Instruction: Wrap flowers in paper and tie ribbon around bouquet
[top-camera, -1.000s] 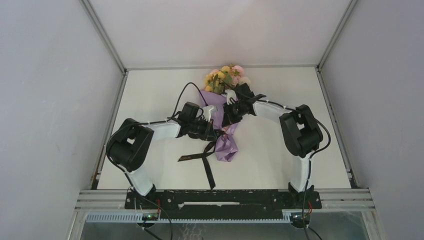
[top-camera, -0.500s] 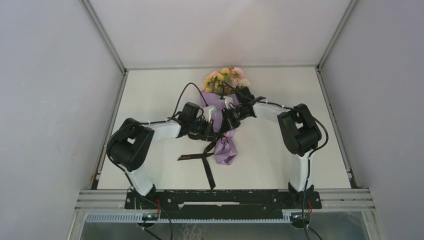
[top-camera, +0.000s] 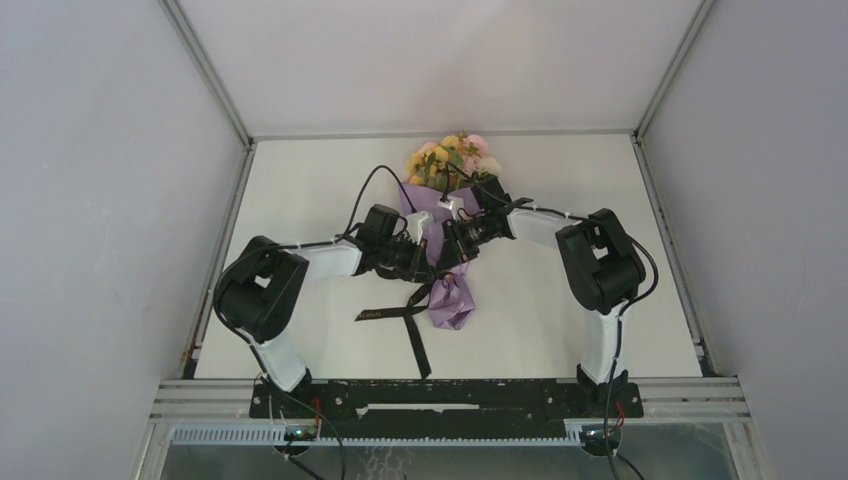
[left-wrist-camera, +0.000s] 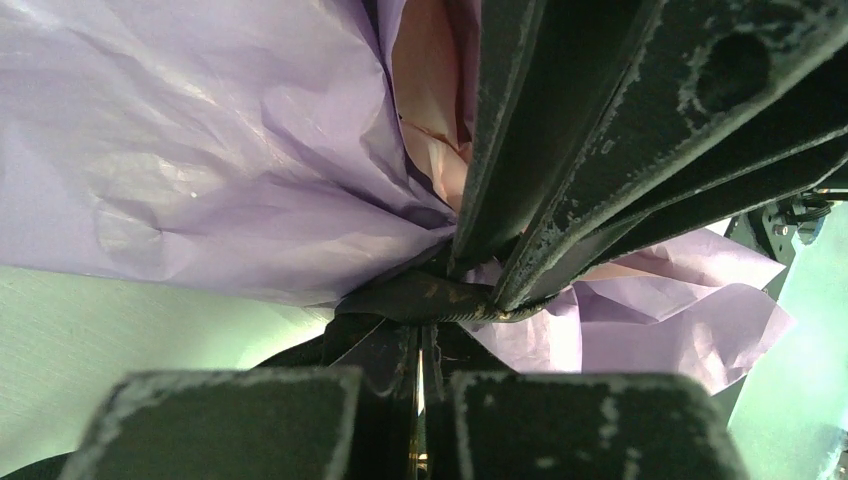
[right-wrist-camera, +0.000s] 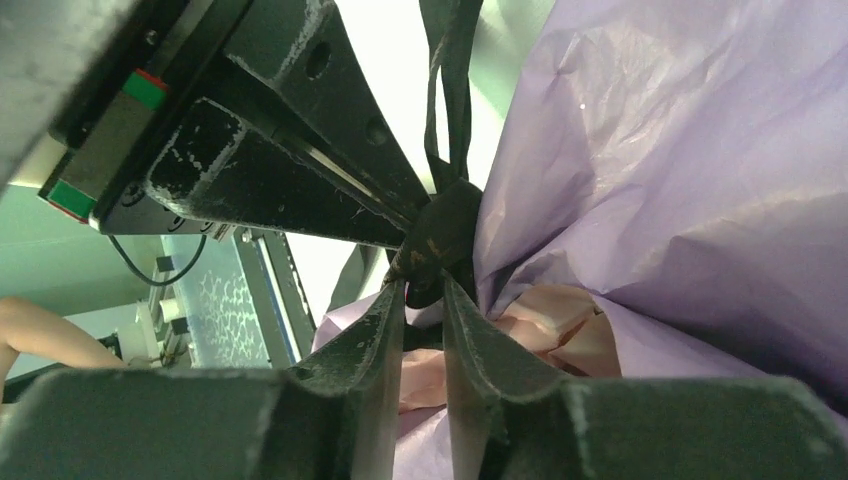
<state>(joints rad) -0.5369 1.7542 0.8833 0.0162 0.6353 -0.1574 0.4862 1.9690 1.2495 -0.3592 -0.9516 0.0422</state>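
The bouquet lies on the table, flowers (top-camera: 452, 158) at the far end, stems inside the lilac paper (top-camera: 452, 300) cone. A black ribbon (top-camera: 415, 335) is knotted round the cone's neck, its tails trailing toward the near edge. My left gripper (top-camera: 430, 262) is shut on a ribbon strand (left-wrist-camera: 420, 345) just below the band (left-wrist-camera: 420, 298). My right gripper (right-wrist-camera: 425, 285) meets it from the other side. Its jaws stand slightly apart, with the ribbon knot (right-wrist-camera: 440, 235) at their tips. Pink inner paper (right-wrist-camera: 545, 325) shows behind them.
Both arms cross over the middle of the white table (top-camera: 560, 330). Grey walls and metal frame posts (top-camera: 215, 90) close in the left, right and back. A black base rail (top-camera: 450, 395) runs along the near edge. What may be a person's arm (right-wrist-camera: 40, 335) shows beyond the table.
My right gripper has moved toward the near edge, and its jaws have parted a little. The left gripper has kept its grip and barely moved.
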